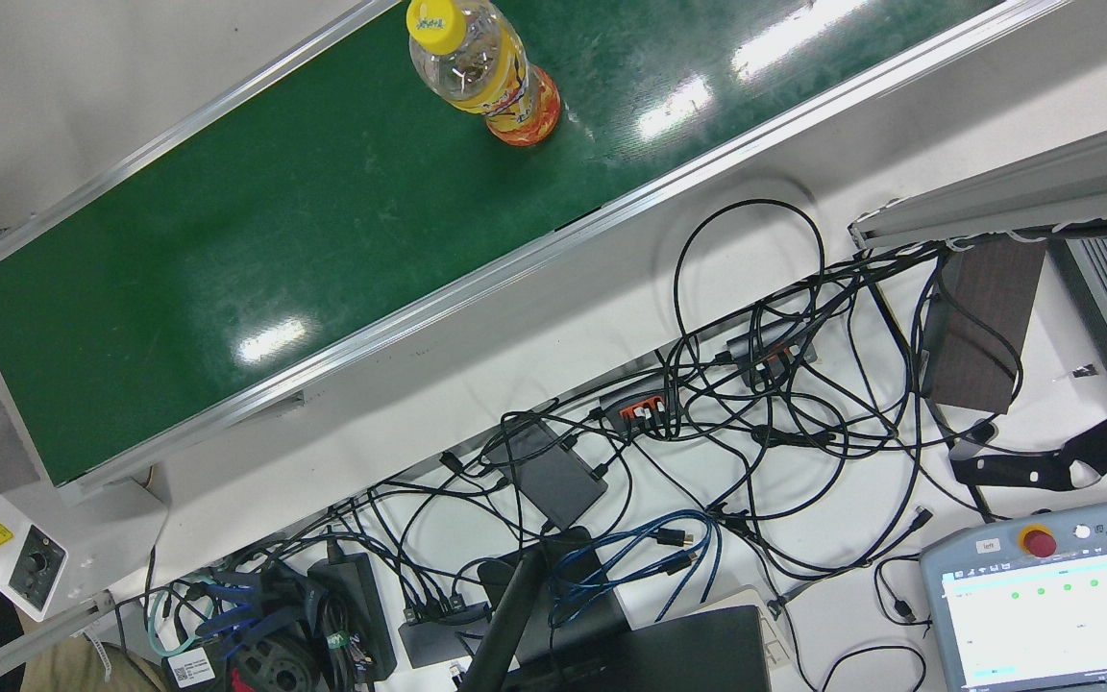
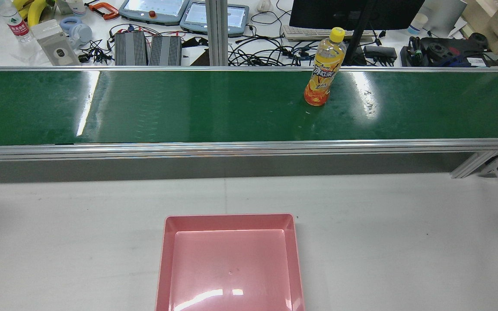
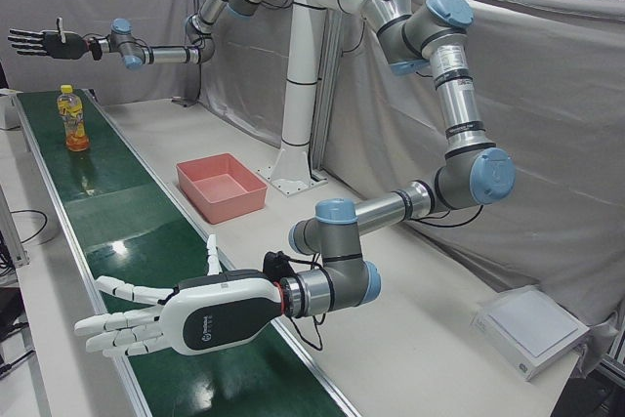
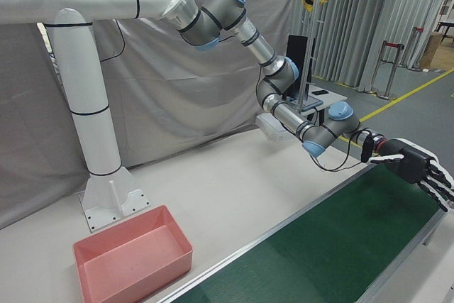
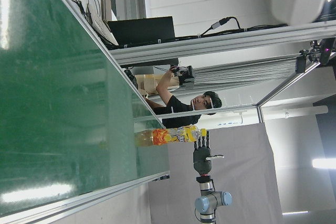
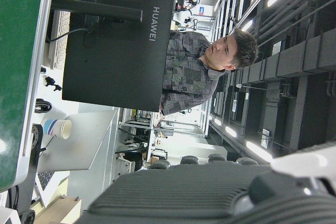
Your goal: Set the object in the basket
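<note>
Rear view shows the bottle (image 2: 324,69) upright on the green belt (image 2: 188,108), right of centre and near its far edge. The pink basket (image 2: 230,220) sits empty on the tabletop (image 2: 404,242), well apart from it. In the left-front view, the white left hand (image 3: 166,314) hovers over the belt, fingers spread, holding nothing. The dark right hand (image 3: 39,42) is likewise spread and empty, above the bottle's end of the belt.

We read the front view as near-overhead on the conveyor belt (image 1: 256,250). Rear view: high, looking across the desk (image 2: 404,242) to that belt. Both corner views are wide and share the pink basket (image 3: 221,186). Both hand cameras lie sideways.
</note>
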Robot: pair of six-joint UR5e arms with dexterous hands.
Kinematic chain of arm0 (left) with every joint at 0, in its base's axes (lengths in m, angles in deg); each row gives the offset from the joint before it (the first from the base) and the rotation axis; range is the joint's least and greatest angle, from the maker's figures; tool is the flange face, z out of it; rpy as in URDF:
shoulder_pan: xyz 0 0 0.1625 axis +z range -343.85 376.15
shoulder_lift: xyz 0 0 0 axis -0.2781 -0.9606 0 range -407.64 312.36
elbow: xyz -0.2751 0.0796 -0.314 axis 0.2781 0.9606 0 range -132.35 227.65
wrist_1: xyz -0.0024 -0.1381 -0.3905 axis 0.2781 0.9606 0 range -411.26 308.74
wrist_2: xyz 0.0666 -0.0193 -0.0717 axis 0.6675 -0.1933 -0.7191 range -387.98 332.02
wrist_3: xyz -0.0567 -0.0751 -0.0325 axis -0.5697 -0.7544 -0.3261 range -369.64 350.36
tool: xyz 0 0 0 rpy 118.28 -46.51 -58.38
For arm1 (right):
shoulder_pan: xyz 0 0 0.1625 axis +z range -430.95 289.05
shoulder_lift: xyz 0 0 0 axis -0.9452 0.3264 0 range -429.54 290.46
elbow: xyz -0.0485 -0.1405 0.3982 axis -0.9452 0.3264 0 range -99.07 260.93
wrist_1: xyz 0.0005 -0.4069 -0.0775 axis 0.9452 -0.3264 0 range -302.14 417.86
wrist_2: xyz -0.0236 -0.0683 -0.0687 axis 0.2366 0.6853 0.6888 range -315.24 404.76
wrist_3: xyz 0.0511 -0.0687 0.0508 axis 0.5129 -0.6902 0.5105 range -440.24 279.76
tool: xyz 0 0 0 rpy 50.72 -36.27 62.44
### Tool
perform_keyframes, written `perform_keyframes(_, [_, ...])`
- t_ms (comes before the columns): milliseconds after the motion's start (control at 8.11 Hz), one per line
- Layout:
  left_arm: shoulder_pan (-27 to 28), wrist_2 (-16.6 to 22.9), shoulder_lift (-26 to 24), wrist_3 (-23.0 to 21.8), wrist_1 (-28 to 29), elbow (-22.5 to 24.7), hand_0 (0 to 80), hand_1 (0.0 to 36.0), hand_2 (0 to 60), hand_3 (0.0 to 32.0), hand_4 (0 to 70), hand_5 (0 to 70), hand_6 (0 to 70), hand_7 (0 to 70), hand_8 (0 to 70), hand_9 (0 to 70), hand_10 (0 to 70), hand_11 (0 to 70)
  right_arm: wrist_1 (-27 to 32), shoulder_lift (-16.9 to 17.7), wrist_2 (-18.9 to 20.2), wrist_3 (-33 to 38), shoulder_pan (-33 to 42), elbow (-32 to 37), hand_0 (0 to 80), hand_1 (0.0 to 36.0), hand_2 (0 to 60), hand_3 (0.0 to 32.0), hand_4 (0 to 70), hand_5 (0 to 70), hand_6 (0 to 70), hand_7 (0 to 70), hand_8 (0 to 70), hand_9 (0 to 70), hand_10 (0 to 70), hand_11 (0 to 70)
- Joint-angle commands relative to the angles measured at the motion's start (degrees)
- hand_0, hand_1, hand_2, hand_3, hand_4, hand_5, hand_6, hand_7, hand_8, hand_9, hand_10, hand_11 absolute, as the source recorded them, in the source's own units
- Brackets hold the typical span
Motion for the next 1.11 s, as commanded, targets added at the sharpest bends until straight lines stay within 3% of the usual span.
perform_keyframes(0, [0.5, 0.0, -0.2, 0.0, -0.7, 0.2, 67.5, 2.0, 0.0, 8.0, 26.3, 13.0, 5.2, 1.7, 4.9, 5.7, 7.2, 11.9, 0.0, 0.0, 0.0, 0.0, 0.0, -0.1, 0.0, 0.0, 0.0, 0.0, 0.0, 0.0, 0.0, 0.0, 0.0, 0.0, 0.0, 0.0])
perform_keyframes(493, [2.9, -0.5, -0.6, 0.4, -2.4, 0.4, 76.2, 2.9, 0.0, 9.0, 26.5, 13.9, 5.1, 2.0, 5.8, 6.5, 7.3, 12.2, 0.0, 0.0, 0.0, 0.0, 0.0, -0.1, 0.0, 0.0, 0.0, 0.0, 0.0, 0.0, 0.0, 0.0, 0.0, 0.0, 0.0, 0.0])
perform_keyframes(986, [3.3, -1.0, -1.1, 0.8, -3.6, 0.6, 74.4, 2.6, 0.0, 9.8, 26.3, 14.2, 5.1, 2.0, 5.6, 6.3, 7.5, 12.5, 0.0, 0.0, 0.0, 0.0, 0.0, -0.1, 0.0, 0.0, 0.0, 0.0, 0.0, 0.0, 0.0, 0.0, 0.0, 0.0, 0.0, 0.0])
